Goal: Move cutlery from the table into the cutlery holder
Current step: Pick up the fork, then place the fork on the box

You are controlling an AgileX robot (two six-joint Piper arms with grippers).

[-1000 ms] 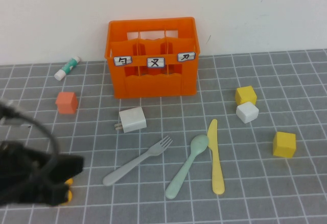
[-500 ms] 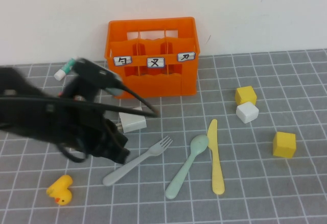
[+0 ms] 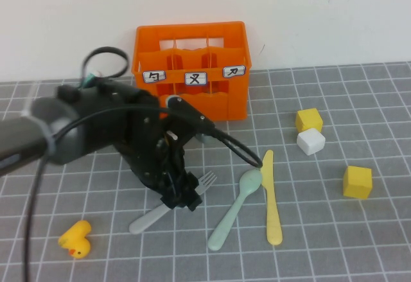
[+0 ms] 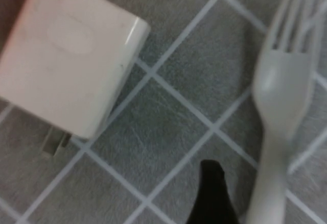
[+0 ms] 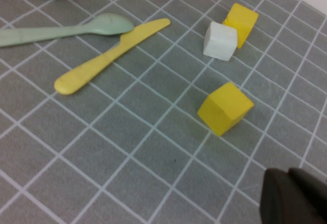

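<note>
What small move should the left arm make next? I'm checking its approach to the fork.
Probably lower the left end effector onto the fork handle and close. It hovers over the handle; the fork lies flat on the table, beside the white charger. The right end effector sits parked.

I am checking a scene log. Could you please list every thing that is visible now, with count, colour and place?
fork: 1, pale grey-green, table centre, partly under the left arm
spoon: 1, mint-green, right of fork
knife: 1, pale yellow, right of spoon
cutlery holder: 1, orange, back centre
cubes: 2 yellow, 1 white, right side
duck: 1, yellow, front left
charger: 1, white, beside fork
table: 1, grey, white grid
left end effector: black, over the fork's handle
right end effector: dark, near the yellow cube
</note>
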